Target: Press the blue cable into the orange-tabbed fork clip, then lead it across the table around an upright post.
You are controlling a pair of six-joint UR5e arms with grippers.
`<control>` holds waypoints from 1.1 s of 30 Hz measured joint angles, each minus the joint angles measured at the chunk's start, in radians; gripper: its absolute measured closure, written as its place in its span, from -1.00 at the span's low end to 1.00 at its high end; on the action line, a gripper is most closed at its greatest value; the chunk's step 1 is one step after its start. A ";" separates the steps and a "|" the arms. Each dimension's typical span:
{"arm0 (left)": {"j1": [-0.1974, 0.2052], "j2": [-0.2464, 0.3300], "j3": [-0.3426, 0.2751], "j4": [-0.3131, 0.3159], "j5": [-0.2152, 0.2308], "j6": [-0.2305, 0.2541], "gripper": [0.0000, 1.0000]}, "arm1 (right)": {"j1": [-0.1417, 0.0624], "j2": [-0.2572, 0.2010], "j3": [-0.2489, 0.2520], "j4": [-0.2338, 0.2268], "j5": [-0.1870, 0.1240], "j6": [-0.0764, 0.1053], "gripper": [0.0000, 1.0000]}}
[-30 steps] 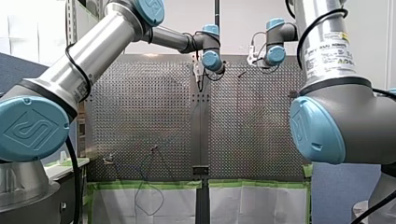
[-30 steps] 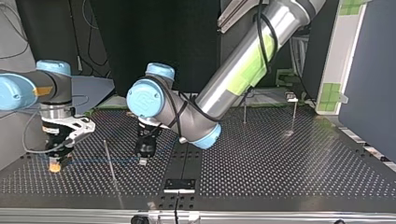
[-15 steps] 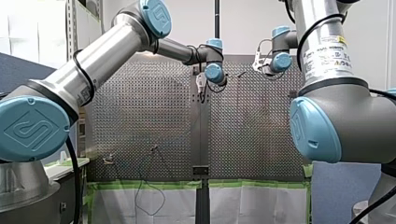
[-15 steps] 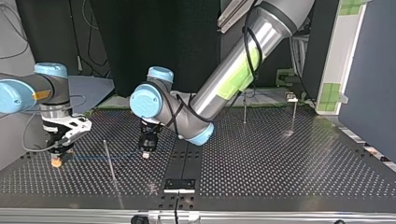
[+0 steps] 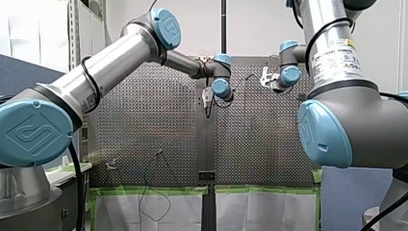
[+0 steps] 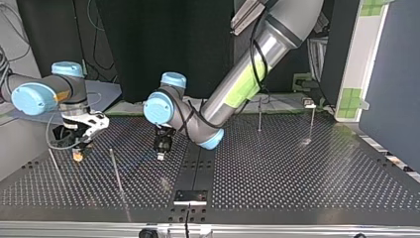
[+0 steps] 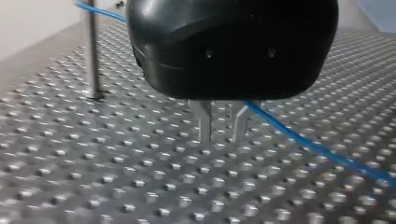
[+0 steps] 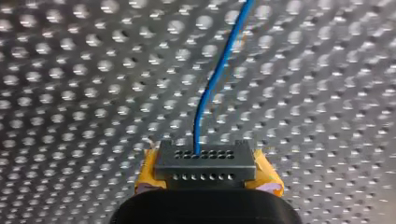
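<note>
My right claw clamps the blue cable; my left claw stands apart, so a taut pull may slip it past the upright post.

Silver perforated table, blue cable, yellow-padded right fingers, black left gripper

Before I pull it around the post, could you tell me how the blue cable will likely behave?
The blue cable is probably floppy: it curves loosely ahead of my right gripper. Thin and seemingly light, it should bend easily around the upright post.
</note>
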 joint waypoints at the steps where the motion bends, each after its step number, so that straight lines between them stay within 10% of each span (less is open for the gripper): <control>1: 0.000 -0.001 -0.002 0.003 -0.002 0.000 -0.13 | 0.000 0.001 0.007 -0.002 0.000 0.000 1.00; 14: -0.008 -0.003 -0.007 0.016 -0.060 0.024 -0.24 | 0.007 0.058 0.092 -0.080 -0.001 0.025 1.00; 33: -0.011 -0.003 -0.008 0.027 -0.107 0.085 -0.30 | -0.025 0.254 0.185 -0.255 -0.001 -0.015 1.00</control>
